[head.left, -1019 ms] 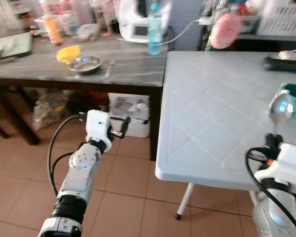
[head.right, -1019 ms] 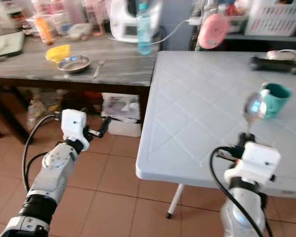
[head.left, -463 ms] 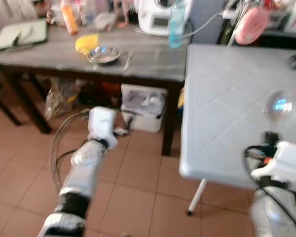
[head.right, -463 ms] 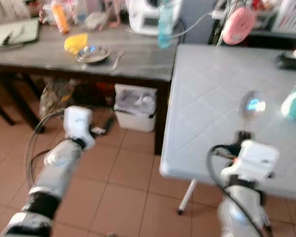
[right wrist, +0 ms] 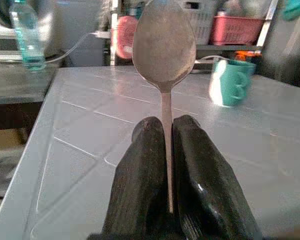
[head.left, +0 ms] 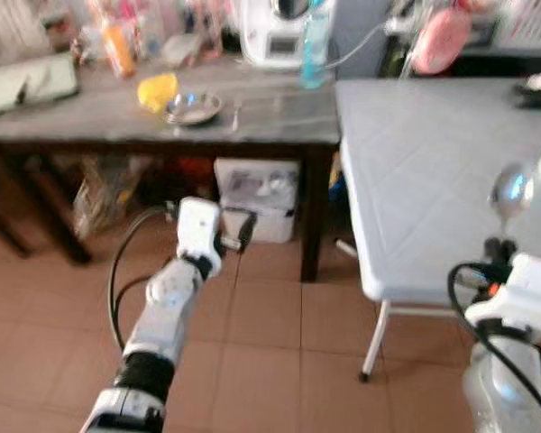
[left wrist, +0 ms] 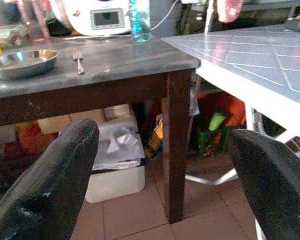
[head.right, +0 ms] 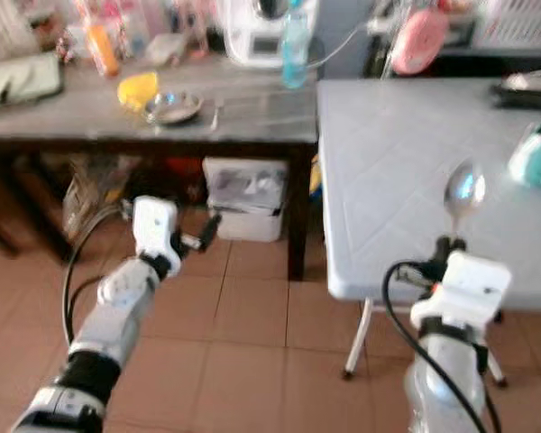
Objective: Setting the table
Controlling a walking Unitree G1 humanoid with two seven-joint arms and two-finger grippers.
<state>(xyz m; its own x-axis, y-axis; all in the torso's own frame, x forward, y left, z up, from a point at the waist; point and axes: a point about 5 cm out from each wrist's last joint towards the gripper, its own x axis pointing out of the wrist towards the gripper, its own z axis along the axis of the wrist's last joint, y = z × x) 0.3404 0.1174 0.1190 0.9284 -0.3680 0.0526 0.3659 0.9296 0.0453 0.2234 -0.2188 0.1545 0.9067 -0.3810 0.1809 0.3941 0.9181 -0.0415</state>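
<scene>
Tiled floor lies below; ahead of the right gripper [right wrist: 167,150], pinching a spoon [right wrist: 164,47] upright, the white table [head.right: 388,180] stands. Left gripper [left wrist: 165,165] hangs spread. Next: carrying it left, I judge.

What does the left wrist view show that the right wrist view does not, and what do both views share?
Left wrist view alone: the left gripper with fingers spread apart, a steel bowl and a fork on the dark wooden table, and a white bin underneath it.

Right wrist view alone: the right gripper shut on an upright spoon, and a teal mug.

Both: the white table and the blue bottle.
</scene>
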